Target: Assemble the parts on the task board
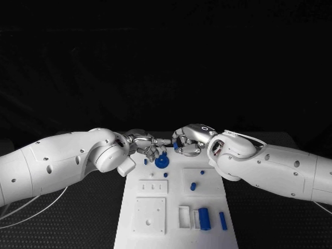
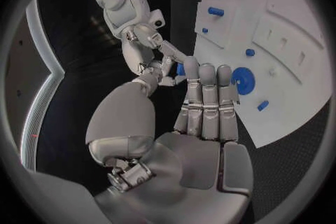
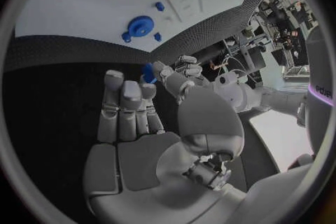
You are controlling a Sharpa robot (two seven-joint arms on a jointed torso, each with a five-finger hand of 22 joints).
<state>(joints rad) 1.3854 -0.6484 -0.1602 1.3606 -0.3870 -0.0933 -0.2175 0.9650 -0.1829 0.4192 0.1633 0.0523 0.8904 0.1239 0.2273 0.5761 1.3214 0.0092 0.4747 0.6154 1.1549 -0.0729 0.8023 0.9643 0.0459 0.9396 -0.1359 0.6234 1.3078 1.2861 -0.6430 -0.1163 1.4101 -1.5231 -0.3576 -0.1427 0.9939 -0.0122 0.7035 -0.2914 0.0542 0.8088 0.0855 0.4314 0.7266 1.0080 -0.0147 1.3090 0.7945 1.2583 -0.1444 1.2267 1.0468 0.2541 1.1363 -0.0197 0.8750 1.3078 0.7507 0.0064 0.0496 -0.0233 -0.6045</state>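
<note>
Meeting above the far end of the white board: right hand pinching a small blue part, left hand reaching toward it, fingers narrow. Best steadied together, then lowered straight beside the blue gear.

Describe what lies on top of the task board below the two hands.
On the task board lie a blue gear, small blue pegs and a blue block. The hands cover its far end.

The task board lies mid-table, running near to far. A round gear sits at its far end. A block and a pin lie near right.
</note>
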